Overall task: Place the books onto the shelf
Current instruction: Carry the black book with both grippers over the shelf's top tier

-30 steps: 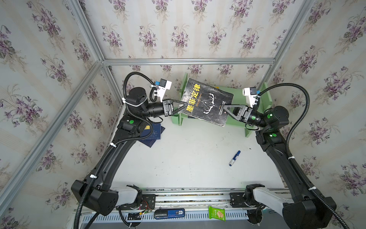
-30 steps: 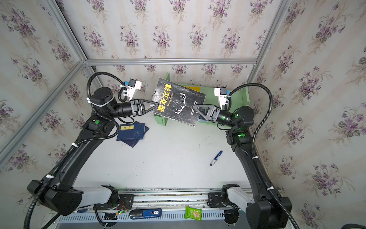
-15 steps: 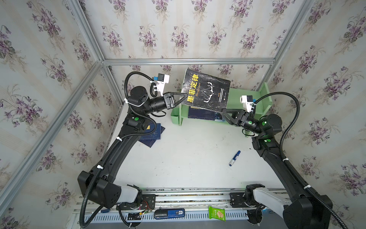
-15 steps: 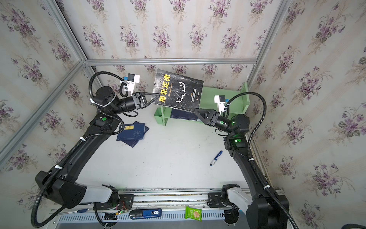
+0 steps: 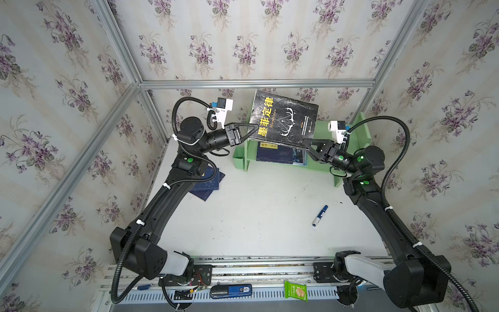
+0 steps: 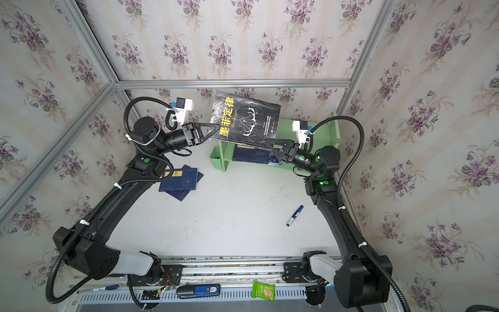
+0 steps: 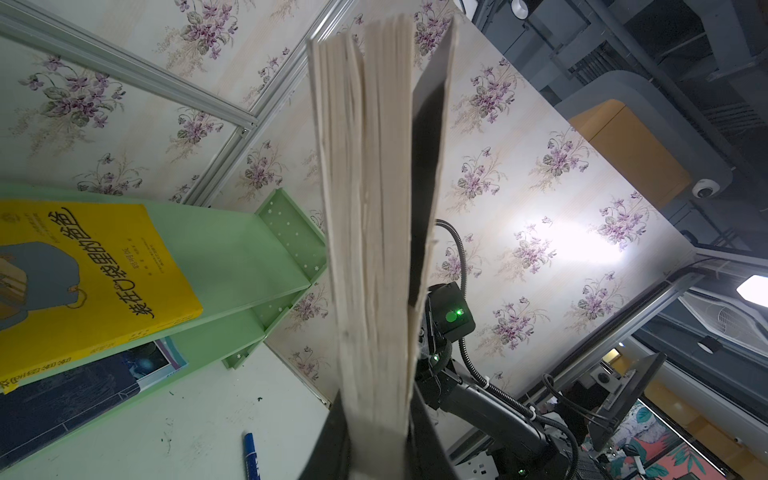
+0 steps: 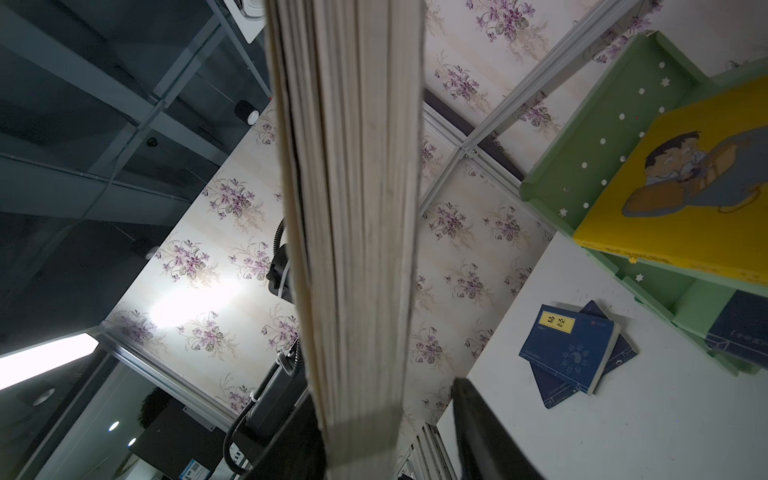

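1. My left gripper [image 5: 252, 129] [image 6: 216, 129] is pinching the black book [image 5: 283, 118] [image 6: 244, 118] at its left edge by the gold title. The book hangs in the air, tilted, with its cover facing the top cameras.
2. My right gripper [image 5: 307, 144] [image 6: 270, 144] has its jaws spread around the book's lower right corner. In the right wrist view 1 finger [image 8: 482, 436] stands clear of the page block. I cannot tell whether the other finger touches.
3. The shelf [image 5: 361, 129] [image 6: 334, 129] sits at the back of the table [image 5: 270, 216], under and behind the held book. The book hides most of the top tier in both top views.
4. The yellow book [image 7: 83, 266] [image 8: 685, 199] lies flat on the top tier and juts over its front edge.
5. On the lower tier, 1 navy book [image 5: 275, 154] lies flat on the magazine [image 5: 299, 158].
6. The navy pair [image 5: 208, 183] [image 6: 181, 182] [image 8: 569, 349], 2 overlapping books, lies on the table at left, well apart from the shelf. My left arm partly covers it in a top view.
7. The green cup [image 5: 238, 158] [image 6: 215, 159] hangs on the shelf's left side, just below my left gripper in both top views.
8. My right arm's elbow is just beside the shelf's right side panel.
9. The marker pen [image 5: 320, 215] [image 6: 294, 215] lies loose on the table near my right arm.
10. A snack packet [image 5: 296, 290] and a blue-black device [image 5: 231, 291] sit on the front rail.
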